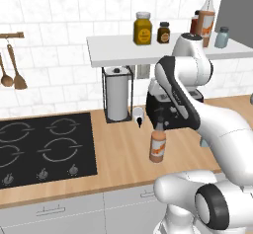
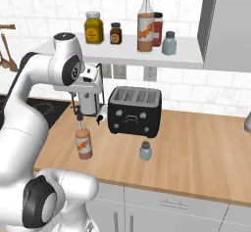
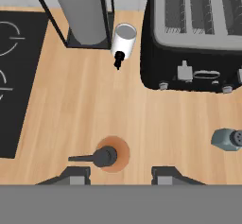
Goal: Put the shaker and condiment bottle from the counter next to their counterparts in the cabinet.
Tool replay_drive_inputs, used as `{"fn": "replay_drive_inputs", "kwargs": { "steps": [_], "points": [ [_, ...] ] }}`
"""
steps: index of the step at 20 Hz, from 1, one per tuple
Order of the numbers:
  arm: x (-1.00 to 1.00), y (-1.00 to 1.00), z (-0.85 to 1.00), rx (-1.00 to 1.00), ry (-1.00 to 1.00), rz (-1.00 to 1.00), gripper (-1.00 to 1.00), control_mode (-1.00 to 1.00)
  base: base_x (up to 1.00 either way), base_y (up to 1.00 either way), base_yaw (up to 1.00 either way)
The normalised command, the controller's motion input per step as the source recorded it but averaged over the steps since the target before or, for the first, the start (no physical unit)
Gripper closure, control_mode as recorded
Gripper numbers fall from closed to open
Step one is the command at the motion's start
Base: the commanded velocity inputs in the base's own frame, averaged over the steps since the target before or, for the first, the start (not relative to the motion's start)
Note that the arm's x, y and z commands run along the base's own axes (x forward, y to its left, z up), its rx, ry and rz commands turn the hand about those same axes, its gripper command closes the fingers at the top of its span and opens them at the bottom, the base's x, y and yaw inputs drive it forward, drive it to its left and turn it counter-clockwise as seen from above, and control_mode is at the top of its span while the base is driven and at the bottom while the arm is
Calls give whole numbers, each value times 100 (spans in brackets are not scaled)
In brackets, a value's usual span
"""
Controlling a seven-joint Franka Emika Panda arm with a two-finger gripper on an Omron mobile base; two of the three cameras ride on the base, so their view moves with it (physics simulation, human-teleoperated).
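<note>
The gripper (image 3: 121, 173) has its two dark fingertips (image 3: 78, 175) spread apart, above the tall orange-brown sauce bottle with the thin black pour spout (image 3: 112, 155). From the hand view there's bare wood showing between each tip and the bottle, so nothing is being squeezed, the gripper is still above it.

The bottle stands upright on the long light wooden counter (image 2: 196, 148), long axis straight up and down. It's just left of the black four-slot toaster (image 2: 135, 111) and a bit nearer the counter's front edge. Seen from above, its spout tip leans away from the toaster, toward the black hob (image 1: 44, 149).

The small pale blue-grey shaker with a grey cap (image 2: 145, 151) sits upright right in front of the toaster, well apart from the bottle.

Behind and left of the toaster there's a paper towel roll in a black wire stand (image 1: 117, 97) with a little white cup-like thing (image 3: 124, 39) beside it.

Above the toaster runs the plain white shelf slab (image 2: 122, 55). On it are the twin sauce bottle (image 2: 145, 30) and twin shaker (image 2: 169, 43), both upright, plus a squat yellow jar (image 2: 93, 28) and a small brown jar (image 2: 115, 33) further left.
</note>
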Motion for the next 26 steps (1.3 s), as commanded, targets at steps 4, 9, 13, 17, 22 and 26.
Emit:
{"fn": "replay_drive_inputs", "kwargs": {
  "steps": [4,9,13,17,22,26],
  "points": [
    [-13,0,0,0,0,0,-100,-100,0,0,0],
    [-31,0,0,0,-5,0,-100,-100,0,0,0],
    [-30,3,0,-1,-14,0,-100,-100,0,0,0],
    [-30,6,0,-4,-18,-2,-100,-100,0,0,0],
    [-26,15,-2,-7,-18,-5,-100,-100,0,0,0],
    [-28,13,-14,-8,-25,-11,-100,-100,0,0,0]
  ]
}}
